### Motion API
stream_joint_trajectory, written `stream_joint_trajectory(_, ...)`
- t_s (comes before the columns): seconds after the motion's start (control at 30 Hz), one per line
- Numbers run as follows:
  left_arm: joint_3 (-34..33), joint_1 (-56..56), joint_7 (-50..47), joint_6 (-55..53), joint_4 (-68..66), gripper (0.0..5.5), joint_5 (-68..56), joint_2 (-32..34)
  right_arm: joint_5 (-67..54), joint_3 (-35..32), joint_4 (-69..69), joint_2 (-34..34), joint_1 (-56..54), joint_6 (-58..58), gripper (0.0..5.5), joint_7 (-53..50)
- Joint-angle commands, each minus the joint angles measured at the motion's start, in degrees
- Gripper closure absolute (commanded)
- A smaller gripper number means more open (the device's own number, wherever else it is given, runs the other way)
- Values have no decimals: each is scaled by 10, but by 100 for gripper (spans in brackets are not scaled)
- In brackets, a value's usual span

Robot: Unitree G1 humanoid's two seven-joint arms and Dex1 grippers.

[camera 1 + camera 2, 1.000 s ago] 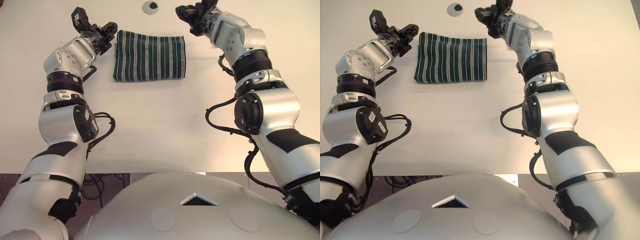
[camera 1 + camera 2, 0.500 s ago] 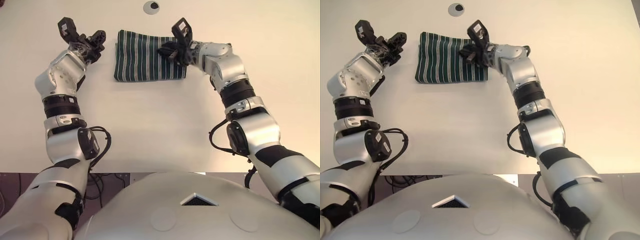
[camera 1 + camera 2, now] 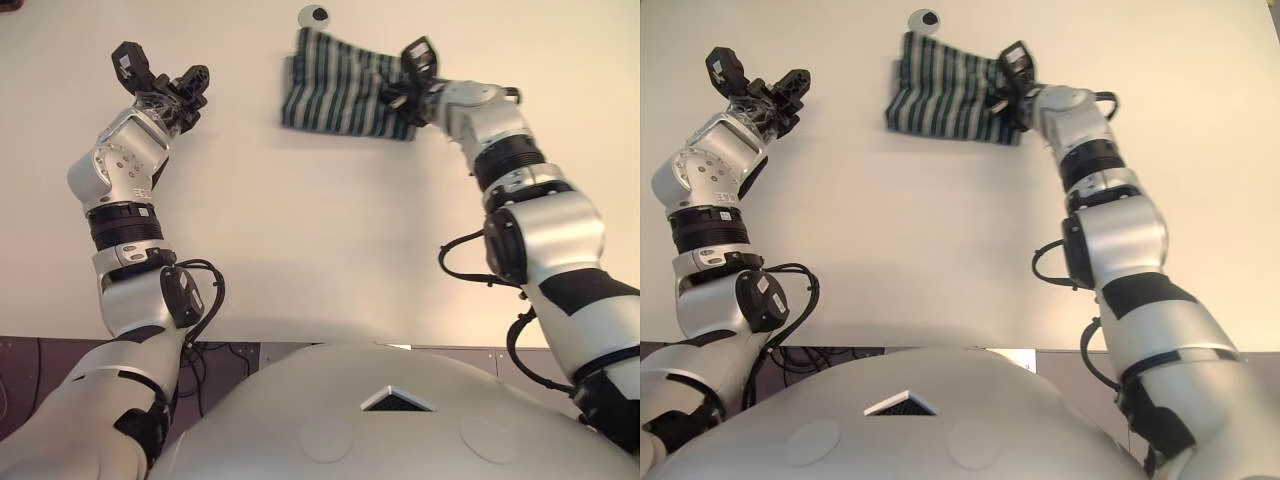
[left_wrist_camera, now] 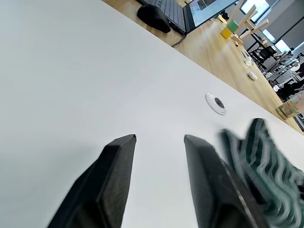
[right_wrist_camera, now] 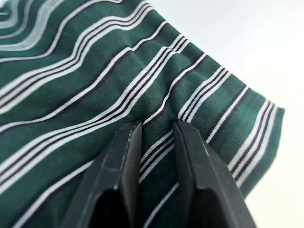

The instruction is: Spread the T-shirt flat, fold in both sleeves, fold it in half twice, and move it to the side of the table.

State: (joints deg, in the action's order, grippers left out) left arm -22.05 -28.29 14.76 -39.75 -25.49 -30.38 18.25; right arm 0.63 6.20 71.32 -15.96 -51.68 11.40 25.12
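The folded T-shirt [image 3: 335,92], dark green with white stripes, lies rumpled and skewed at the far middle of the white table [image 3: 320,230]. My right gripper [image 3: 405,85] sits at its right edge, shut on a pinch of the T-shirt; the right wrist view has striped cloth [image 5: 71,85] bunched between the two close fingers [image 5: 126,147]. My left gripper [image 3: 160,80] hovers open over bare table well left of the T-shirt, and from its wrist camera the fingertips [image 4: 118,147] stand apart with the T-shirt [image 4: 266,156] off to one side.
A round cable grommet [image 3: 314,15] is set in the table just beyond the T-shirt. Past the table's far edge a wooden desk [image 4: 209,42] carries a laptop and a mouse. Bare tabletop stretches to both sides and toward me.
My right gripper came down on the T-shirt's right edge, closed on it and dragged it to the right; the neat rectangle is now rumpled. The left arm drew slightly left.
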Motion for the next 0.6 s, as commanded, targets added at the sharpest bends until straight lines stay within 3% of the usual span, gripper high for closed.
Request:
stream_joint_trajectory(0.03, -1, 14, -9, -9, 20, 369, 1, -7, -21, -75, 56, -128, 85, 57, 439, -87)
stream_joint_trajectory(0.13, -13, 37, -20, -15, 48, 369, -7, -13, -75, -150, 56, -149, 104, 90, 439, -134)
stream_joint_trajectory(0.27, -28, 58, -33, -27, 85, 369, -17, -18, -158, -209, -14, -63, 74, 197, 439, -115)
stream_joint_trajectory(0.43, -35, 76, -44, -41, 125, 369, -30, -28, -211, -190, -300, 33, 106, 356, 439, -161)
stream_joint_trajectory(0.6, -31, 96, -55, -53, 173, 369, -39, -36, -162, -184, -417, 14, 149, 323, 439, -210)
